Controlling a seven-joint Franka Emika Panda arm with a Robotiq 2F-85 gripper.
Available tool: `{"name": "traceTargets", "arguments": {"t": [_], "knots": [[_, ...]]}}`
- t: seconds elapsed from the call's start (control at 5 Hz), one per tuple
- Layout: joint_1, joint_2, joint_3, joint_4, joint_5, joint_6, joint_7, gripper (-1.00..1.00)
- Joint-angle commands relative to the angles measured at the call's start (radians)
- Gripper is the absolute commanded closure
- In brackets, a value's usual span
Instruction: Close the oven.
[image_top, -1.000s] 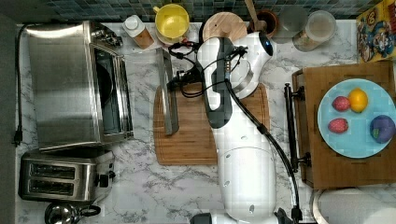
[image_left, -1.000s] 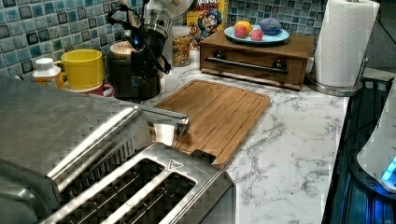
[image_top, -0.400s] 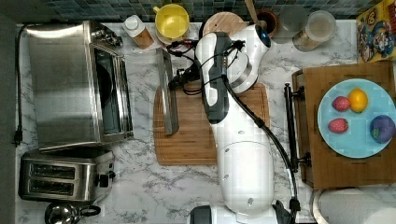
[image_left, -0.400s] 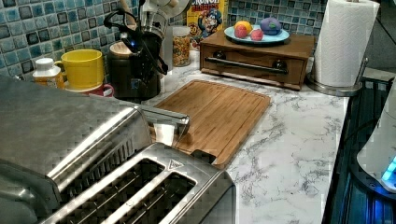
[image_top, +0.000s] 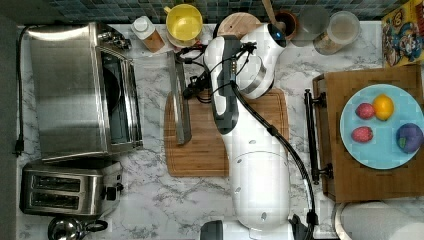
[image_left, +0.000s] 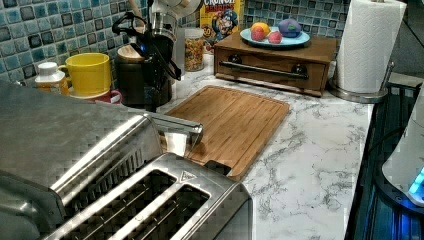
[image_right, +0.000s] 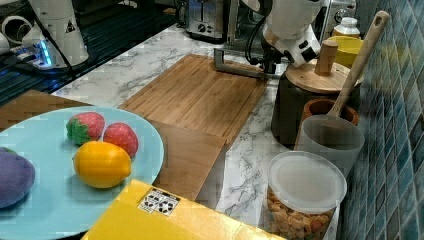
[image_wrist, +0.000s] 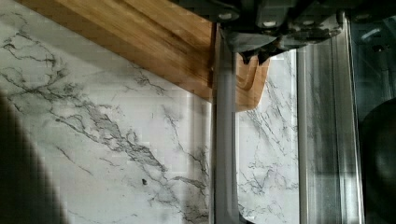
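My claw (image_wrist: 254, 55) sits at the bar handle (image_top: 178, 97), its fingers nearly together, just beside the bar. The oven (image_top: 75, 90) stands at the top view's left, door down over the cutting board (image_top: 240, 150).

One oven (image_top: 75, 90), one two-slot toaster (image_top: 67, 187), one cutting board (image_top: 225, 135) — all on one marble bench (image_top: 165, 200). One blue plate (image_top: 395, 150) carries four fruits — two strawberries (image_top: 365, 111), one lemon (image_top: 383, 107), one purple fruit (image_top: 409, 137). One yellow mug (image_top: 184, 22), one paper-towel roll (image_left: 367, 45), one cereal box (image_left: 220, 20).
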Motion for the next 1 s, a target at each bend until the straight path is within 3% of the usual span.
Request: {"name": "traceTargets", "arguments": {"t": [0.2,0.8,1.0], "knots": [[0.056,-0.057,0.073,-0.046,0.044,-0.070,0.036,1.00],[0.084,-0.345,0.162,-0.222,0.119,-0.028,0.025,1.00],[0.131,-0.453,0.189,-0.267,0.106,0.003,0.049,1.00]]}}
